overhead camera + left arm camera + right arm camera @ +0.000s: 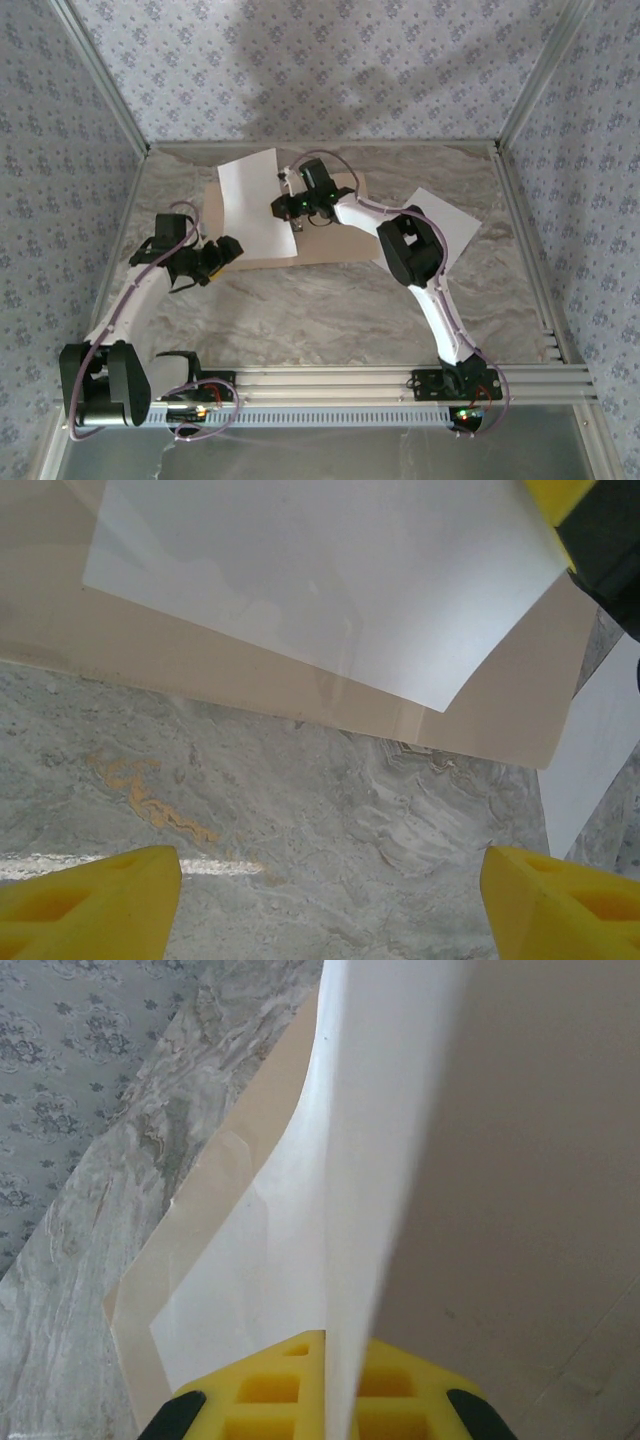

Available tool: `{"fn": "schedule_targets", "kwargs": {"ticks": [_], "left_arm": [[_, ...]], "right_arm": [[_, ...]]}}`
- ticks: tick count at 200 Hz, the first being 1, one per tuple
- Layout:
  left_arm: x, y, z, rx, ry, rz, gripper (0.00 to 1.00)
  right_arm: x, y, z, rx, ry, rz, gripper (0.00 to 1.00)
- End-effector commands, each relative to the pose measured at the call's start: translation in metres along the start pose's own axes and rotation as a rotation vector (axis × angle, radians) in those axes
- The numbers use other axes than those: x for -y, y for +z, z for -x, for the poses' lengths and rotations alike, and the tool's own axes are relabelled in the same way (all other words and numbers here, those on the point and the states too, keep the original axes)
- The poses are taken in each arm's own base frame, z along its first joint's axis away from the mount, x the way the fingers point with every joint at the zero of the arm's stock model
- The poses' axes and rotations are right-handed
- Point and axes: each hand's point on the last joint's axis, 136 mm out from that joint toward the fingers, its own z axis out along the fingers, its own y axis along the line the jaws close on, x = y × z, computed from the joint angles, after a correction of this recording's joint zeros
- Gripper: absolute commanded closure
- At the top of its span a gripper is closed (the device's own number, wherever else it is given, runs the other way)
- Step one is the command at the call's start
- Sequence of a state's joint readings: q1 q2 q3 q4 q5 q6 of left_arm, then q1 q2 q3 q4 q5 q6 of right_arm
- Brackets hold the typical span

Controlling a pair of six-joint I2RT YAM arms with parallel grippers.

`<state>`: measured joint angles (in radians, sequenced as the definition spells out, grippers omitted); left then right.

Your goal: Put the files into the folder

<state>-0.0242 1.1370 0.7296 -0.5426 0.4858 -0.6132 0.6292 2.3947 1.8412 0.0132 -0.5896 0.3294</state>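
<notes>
The tan folder point(335, 245) lies open and flat at the back middle of the table. One white file point(252, 205) lies across its left leaf, its right edge lifted. My right gripper point(296, 212) is shut on that edge; in the right wrist view the sheet point(300, 1210) stands pinched between the yellow fingers point(270, 1395), above the folder point(520, 1160). The second file point(458, 225) lies on the table to the right, partly under the right arm. My left gripper point(225, 252) hovers open and holding nothing over the table just in front of the folder's point(500, 720) near edge and the held file point(320, 580).
The marble-patterned table point(330, 310) is fenced by patterned walls on the left, back and right. An aluminium rail point(400, 385) carrying both arm bases runs along the near edge. The right arm's elbow point(408, 250) hangs over the second file.
</notes>
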Motion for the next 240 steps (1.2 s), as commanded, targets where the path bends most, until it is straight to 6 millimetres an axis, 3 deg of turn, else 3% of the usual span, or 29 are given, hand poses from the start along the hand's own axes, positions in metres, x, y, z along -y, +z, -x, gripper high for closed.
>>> {"fn": "schedule_targets", "kwargs": {"ticks": [1,183,240], "left_arm": [[-0.003,-0.003,-0.005,-0.009,-0.006,0.002,0.21],[-0.002,-0.002,-0.004,-0.014,0.001,-0.001,0.21],[-0.002,-0.003,-0.005,-0.017,0.003,-0.001,0.21]], "right_arm": [[-0.009,0.008,0.006,0.015,-0.006,0.025,1.00],[-0.015,0.033,-0.001,0.003,0.029,0.077,0.99],[-0.006,0.037,-0.001,0.011,0.046,0.046,0.70]]}}
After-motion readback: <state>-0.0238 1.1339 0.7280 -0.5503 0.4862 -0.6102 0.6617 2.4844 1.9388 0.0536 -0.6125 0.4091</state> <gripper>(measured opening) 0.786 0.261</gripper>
